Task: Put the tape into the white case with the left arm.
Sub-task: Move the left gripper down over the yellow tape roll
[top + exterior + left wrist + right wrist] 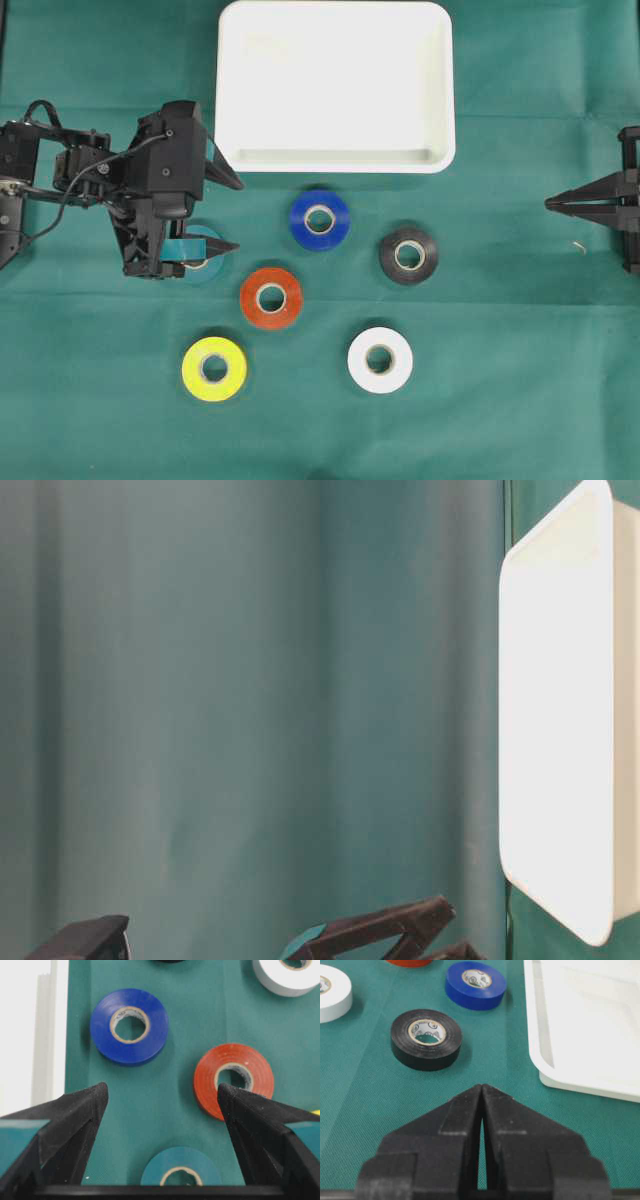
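Note:
The white case [335, 160] lies at the back middle of the green cloth; in the left wrist view its rim [25, 1035] is at the left edge. Several tape rolls lie flat in front of it. My left gripper [238, 215] is open and hovers over a teal tape roll [207, 272], which it partly hides. In the left wrist view that teal roll [181, 1167] lies between and behind the wide-apart fingers of the gripper [162, 1089], touched by neither. My right gripper [550, 203] stays shut and empty at the far right.
A blue roll [320, 219] sits just in front of the case, with a black roll [408, 255] to its right. A red roll [271, 297] lies next to the teal one. Yellow [214, 369] and white [380, 360] rolls lie nearer the front.

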